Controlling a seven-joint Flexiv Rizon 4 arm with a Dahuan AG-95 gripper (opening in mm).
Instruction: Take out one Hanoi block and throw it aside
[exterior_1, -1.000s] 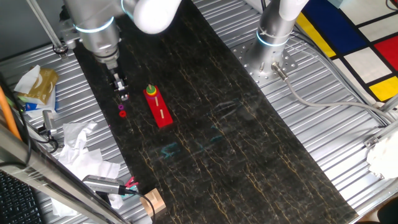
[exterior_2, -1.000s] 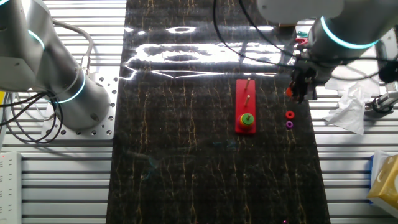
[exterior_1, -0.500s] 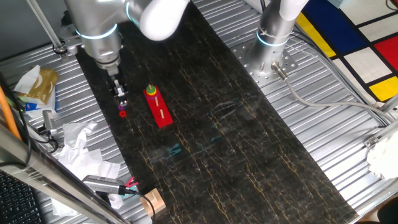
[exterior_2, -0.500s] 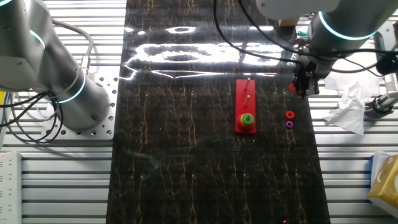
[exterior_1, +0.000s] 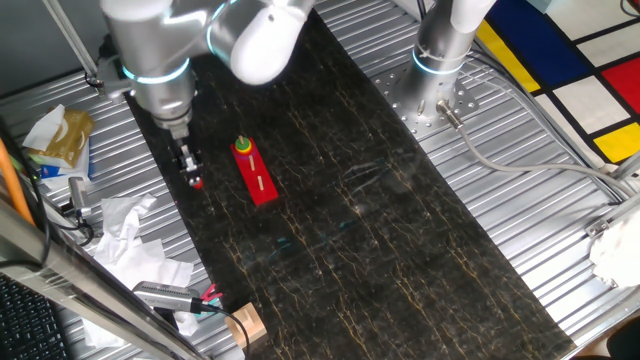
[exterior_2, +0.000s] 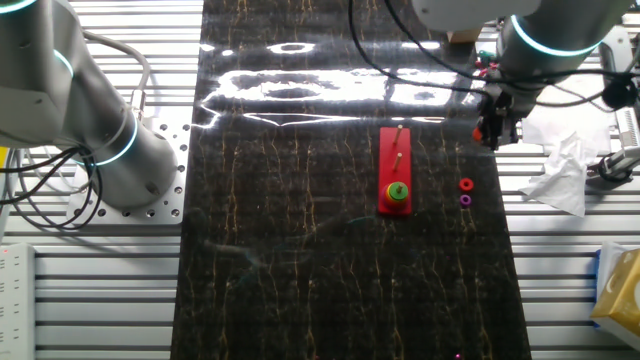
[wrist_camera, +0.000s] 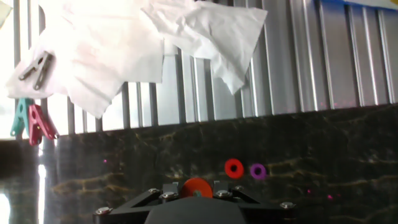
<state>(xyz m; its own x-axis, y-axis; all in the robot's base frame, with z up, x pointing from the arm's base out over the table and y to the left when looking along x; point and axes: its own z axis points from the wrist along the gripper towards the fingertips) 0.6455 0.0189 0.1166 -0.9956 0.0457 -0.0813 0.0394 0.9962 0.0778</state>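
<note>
Red peg board (exterior_1: 257, 175) on dark mat (exterior_1: 400, 240); purple ring (exterior_2: 465, 200); crumpled paper (wrist_camera: 124, 43).

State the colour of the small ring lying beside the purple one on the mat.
Orange-red; the small ring shows best in the hand view.

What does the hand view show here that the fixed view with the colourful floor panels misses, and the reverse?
Only the hand view shows the clothes pegs and an orange-red disc between the gripper's fingers. Only the fixed view shows the long red board, the second arm's base and the colourful panels. Both show the dark mat and crumpled paper; the loose red ring is only partly visible in the fixed view.
</note>
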